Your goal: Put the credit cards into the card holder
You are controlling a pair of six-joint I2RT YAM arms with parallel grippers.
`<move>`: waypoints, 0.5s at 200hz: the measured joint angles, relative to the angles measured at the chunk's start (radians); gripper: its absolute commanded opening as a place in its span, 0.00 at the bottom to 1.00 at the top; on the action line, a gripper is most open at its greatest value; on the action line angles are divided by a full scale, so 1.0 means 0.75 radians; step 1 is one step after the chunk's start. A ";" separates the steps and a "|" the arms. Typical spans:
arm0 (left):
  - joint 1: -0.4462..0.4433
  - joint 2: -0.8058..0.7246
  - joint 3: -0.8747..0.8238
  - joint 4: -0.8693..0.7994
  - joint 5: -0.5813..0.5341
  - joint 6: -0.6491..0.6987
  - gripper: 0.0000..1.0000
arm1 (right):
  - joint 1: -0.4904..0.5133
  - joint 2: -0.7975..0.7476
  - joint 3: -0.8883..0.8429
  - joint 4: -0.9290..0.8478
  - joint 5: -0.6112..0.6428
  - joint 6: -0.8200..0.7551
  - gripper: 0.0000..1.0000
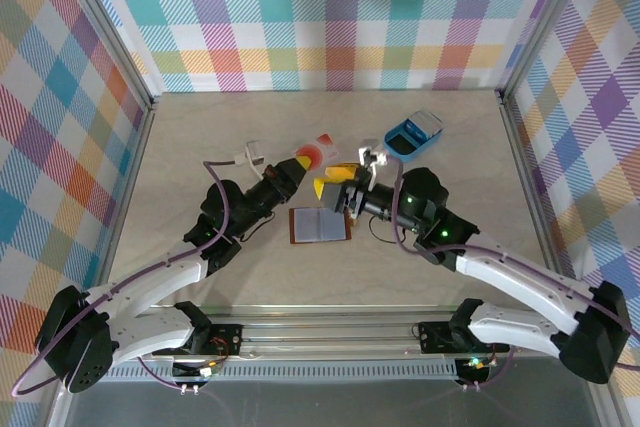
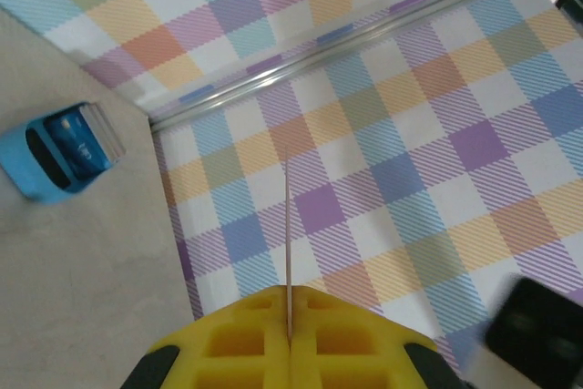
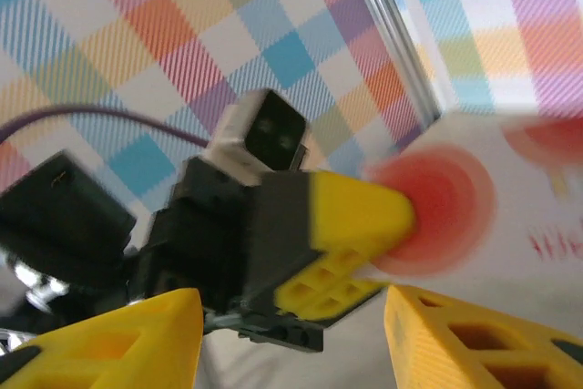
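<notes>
Both arm bases sit at the bottom of the overhead view, and the two arms reach up toward the middle of the beige bench (image 1: 200, 127), where their tips nearly meet.

The left claw (image 1: 303, 159) is closed tight on a small white plastic credit card with a red disc printed on it (image 1: 322, 150). It holds the card above the bench, with the free end pointing toward the back wall. In the left wrist view the yellow fingers (image 2: 237, 334) are pressed together and the card (image 2: 288, 225) shows edge-on as a thin upright line rising out of the seam.

The right claw (image 1: 335, 179) is just beside the left one, its yellow fingers standing well apart with nothing gripped. From the right wrist camera, these fingers (image 3: 137, 334) frame the bottom corners. Beyond the gap is the left claw (image 3: 401, 216) pinching the red-disc card (image 3: 455, 198), which is blurred.

A small brown leather card holder (image 1: 319, 224) lies open and flat on the bench, pale lining up. It is just on the near side of both claws and touches neither.

A blue rounded plastic tray (image 1: 412, 134) rests farther back to the right, near the right arm's wrist. In the left wrist view it holds a stack of thin cards (image 2: 91, 138).
</notes>
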 measured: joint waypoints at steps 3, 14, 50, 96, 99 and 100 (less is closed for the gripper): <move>0.000 -0.003 -0.001 0.001 -0.006 0.004 0.00 | -0.020 0.016 -0.014 0.032 -0.022 0.077 0.49; 0.000 -0.019 -0.006 0.002 -0.027 0.011 0.00 | -0.067 0.065 -0.049 0.119 -0.079 0.267 0.47; -0.001 -0.068 -0.043 0.030 -0.060 0.015 0.00 | -0.122 0.200 -0.063 0.309 -0.206 0.683 0.39; -0.001 -0.061 -0.045 0.035 -0.058 0.009 0.00 | -0.123 0.258 -0.045 0.503 -0.247 0.908 0.34; -0.001 -0.059 -0.045 0.036 -0.058 0.009 0.00 | -0.123 0.260 -0.043 0.508 -0.248 0.917 0.33; -0.001 -0.059 -0.045 0.036 -0.057 0.009 0.00 | -0.123 0.260 -0.043 0.512 -0.247 0.921 0.33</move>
